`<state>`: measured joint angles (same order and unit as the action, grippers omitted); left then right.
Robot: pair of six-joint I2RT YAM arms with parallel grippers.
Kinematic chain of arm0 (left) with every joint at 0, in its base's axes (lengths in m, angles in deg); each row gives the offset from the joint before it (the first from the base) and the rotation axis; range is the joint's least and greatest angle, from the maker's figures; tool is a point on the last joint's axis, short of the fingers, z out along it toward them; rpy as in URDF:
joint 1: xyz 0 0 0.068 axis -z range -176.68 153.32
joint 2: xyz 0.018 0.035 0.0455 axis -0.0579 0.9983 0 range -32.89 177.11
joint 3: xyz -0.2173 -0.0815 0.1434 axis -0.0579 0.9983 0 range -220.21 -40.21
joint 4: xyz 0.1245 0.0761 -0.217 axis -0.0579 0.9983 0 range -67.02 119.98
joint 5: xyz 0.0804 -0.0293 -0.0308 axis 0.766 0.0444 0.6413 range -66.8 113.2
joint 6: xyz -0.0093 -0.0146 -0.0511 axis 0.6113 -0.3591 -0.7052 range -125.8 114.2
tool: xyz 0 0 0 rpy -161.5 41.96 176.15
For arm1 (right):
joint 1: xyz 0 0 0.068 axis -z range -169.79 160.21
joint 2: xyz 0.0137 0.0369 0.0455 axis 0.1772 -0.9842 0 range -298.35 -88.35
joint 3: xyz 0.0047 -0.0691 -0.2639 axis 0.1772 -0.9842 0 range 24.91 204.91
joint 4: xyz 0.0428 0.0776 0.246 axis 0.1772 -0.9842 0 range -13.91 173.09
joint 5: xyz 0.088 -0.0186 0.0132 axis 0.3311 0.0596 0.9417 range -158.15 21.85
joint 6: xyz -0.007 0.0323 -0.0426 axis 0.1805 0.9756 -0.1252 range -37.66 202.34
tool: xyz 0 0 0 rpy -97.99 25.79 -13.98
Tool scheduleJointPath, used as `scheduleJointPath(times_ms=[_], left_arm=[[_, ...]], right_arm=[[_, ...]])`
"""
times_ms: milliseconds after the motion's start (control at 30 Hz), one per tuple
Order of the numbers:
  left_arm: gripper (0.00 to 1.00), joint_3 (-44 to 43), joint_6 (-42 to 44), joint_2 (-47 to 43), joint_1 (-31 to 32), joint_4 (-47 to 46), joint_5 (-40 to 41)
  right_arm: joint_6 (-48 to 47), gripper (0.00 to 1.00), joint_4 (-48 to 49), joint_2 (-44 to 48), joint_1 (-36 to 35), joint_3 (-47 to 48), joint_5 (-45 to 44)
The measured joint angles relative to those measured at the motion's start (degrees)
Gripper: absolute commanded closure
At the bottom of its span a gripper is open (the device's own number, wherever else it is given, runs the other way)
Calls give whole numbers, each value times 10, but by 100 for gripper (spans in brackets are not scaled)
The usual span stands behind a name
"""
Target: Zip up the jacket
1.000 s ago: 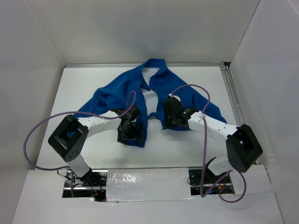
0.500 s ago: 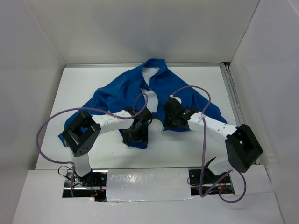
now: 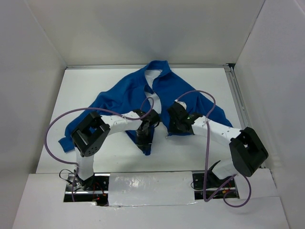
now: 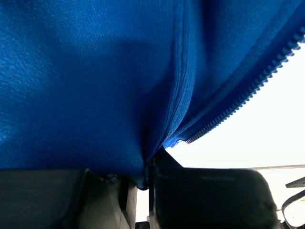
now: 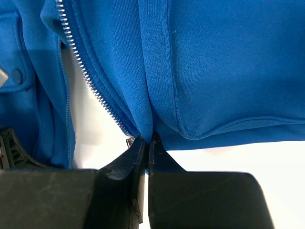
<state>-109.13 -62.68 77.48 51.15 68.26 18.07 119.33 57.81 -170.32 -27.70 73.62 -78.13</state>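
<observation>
I have the jacket [image 3: 157,95] mid-surface, both hems pinched: left tool [image 4: 147,179] and right tool [image 5: 145,143] (front unzipped). Next I must align the zipper ends.

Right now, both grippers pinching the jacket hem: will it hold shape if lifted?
Probably not. The jacket lies rumpled and folds into each pinch, so it likely drapes. The left gripper and right gripper hold thin fabric edges, which may slip.
</observation>
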Motion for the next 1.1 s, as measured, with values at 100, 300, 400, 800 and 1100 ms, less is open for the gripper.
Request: scheduleJointPath(times_ms=[100,300,400,800,1100], left_arm=[[100,-1,-4,-10,-2,1,-3],[100,-8,-52,-45,-7,48,67],[100,-44,-80,-71,-11,120,119],[100,-171,-42,-252,-15,155,205],[100,2,54,-402,-20,-86,75]], right_arm=[[-1,100,6,10,1,-12,13],[-8,100,31,62,5,-39,47],[-9,100,53,99,6,-43,64],[-13,100,107,163,8,-42,97],[-2,100,365,266,3,-203,225]])
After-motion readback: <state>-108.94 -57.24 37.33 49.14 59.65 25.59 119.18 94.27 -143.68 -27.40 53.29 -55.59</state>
